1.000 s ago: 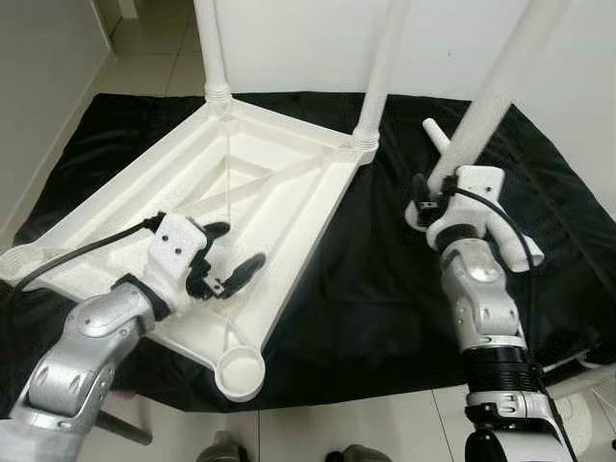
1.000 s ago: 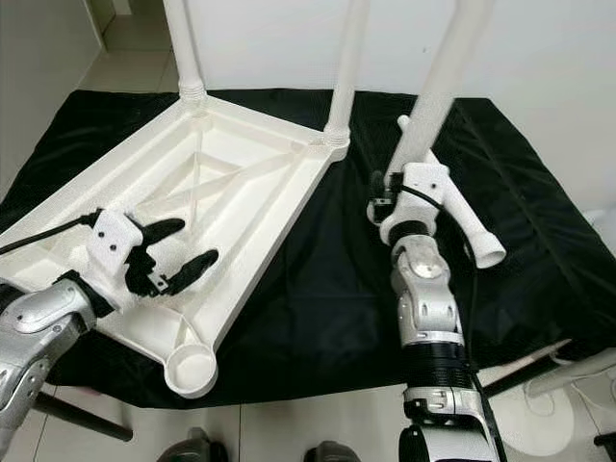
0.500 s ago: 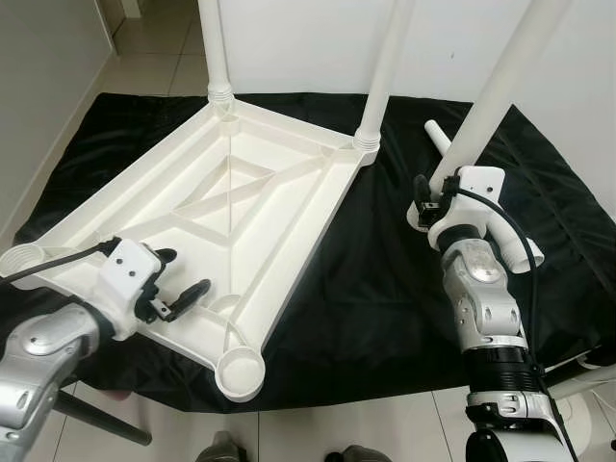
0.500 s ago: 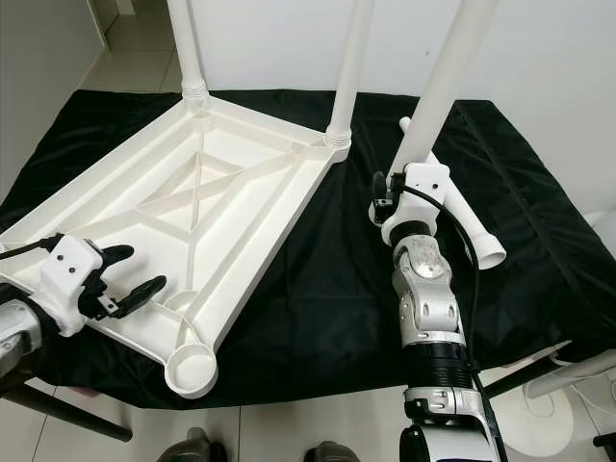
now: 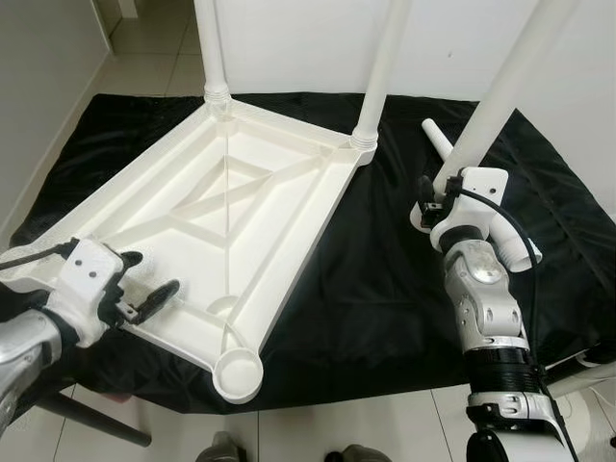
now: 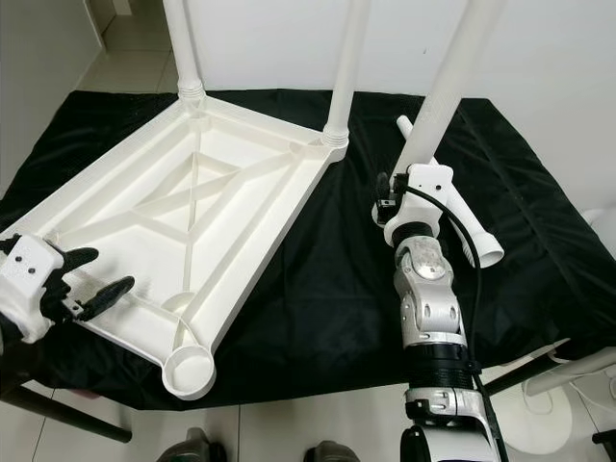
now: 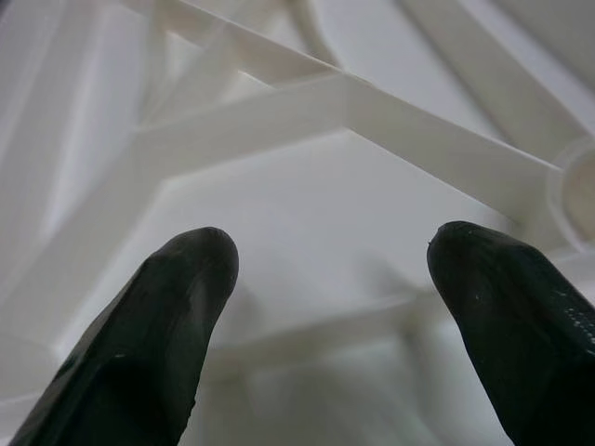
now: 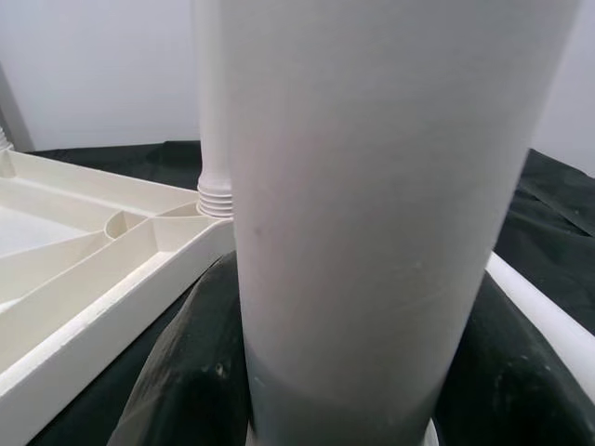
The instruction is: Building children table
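Observation:
A white children's table top (image 5: 241, 202) lies upside down on a black cloth (image 5: 385, 289). Two white legs (image 5: 210, 48) (image 5: 380, 67) stand in its far corner sockets. The near corner socket (image 5: 238, 371) holds nothing. My right gripper (image 5: 438, 188) is shut on a third white leg (image 5: 500, 87), held upright over the cloth to the right of the top; in the right wrist view this leg (image 8: 390, 186) sits between the black fingers (image 8: 186, 372). A fourth leg (image 6: 476, 236) lies on the cloth behind that gripper. My left gripper (image 5: 151, 272) hovers open at the top's near-left edge, over its ribs (image 7: 279, 102).
A white wall rises right behind the cloth. Tiled floor (image 5: 144, 38) shows at the back left and along the near edge. A white object (image 6: 568, 385) stands on the floor at the lower right, and a dark bar (image 5: 96, 423) crosses the lower left.
My left gripper has drawn back from the middle of the table top's underside to its near-left edge, still open. The right gripper and its leg have stayed put.

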Tool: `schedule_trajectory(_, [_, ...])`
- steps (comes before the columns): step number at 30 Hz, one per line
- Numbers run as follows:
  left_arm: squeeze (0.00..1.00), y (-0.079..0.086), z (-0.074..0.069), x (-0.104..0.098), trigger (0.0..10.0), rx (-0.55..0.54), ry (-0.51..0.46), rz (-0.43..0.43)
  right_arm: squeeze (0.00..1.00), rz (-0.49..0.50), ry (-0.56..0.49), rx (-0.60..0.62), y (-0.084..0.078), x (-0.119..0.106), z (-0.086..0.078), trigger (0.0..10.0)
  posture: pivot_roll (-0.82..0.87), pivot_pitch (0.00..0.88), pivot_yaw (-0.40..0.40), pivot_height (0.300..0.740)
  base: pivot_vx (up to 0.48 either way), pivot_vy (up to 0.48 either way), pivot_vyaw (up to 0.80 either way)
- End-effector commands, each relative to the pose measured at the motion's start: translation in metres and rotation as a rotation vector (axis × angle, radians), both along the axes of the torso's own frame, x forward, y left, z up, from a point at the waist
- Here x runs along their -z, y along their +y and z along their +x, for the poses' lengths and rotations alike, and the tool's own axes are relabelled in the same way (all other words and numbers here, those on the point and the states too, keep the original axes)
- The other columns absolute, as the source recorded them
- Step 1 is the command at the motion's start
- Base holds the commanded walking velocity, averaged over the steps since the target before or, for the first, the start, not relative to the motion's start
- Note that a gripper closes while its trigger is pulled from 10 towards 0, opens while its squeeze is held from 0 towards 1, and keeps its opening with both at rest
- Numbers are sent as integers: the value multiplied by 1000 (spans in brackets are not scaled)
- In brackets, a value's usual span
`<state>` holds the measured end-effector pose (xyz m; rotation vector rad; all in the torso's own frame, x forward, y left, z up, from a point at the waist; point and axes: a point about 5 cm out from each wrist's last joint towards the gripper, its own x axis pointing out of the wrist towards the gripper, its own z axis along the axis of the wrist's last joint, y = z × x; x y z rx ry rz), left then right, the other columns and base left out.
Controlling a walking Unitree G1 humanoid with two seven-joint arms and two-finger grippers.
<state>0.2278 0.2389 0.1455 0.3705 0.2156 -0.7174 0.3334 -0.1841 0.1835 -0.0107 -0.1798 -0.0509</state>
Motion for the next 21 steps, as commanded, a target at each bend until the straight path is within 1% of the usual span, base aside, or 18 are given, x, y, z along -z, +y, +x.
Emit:
schedule_trajectory(1, [0, -17, -21, 3, 10000, 404, 154, -4, 0, -2, -10, 1, 1, -2, 1, 10000, 8, 58, -9, 740, 0, 0, 0])
schedule_trajectory(4, [0, -18, -22, 4, 10000, 445, 155, 31, 0, -8, -9, -4, 2, -2, 2, 10000, 10, 60, -10, 740, 0, 0, 0])
schedule_trajectory(5, [0, -20, -22, 4, 10000, 469, 148, 59, 0, -10, -8, -4, 2, -3, 2, 10000, 10, 60, -10, 740, 0, 0, 0])
schedule_trajectory(12, [0, -22, -19, 5, 10000, 488, 149, 75, 0, -12, -10, -4, 1, -3, 2, 10000, 5, 64, -9, 740, 0, 0, 0])
schedule_trajectory(16, [0, -25, -14, 13, 10000, 525, 168, 103, 0, -14, -12, 3, -1, -4, 2, 10000, -5, 65, 0, 740, 0, 0, 0])
schedule_trajectory(21, [0, -25, -16, 18, 10000, 559, 195, 134, 0, -18, -15, 16, -3, -5, 1, 10000, -14, 65, 8, 740, 0, 0, 0])
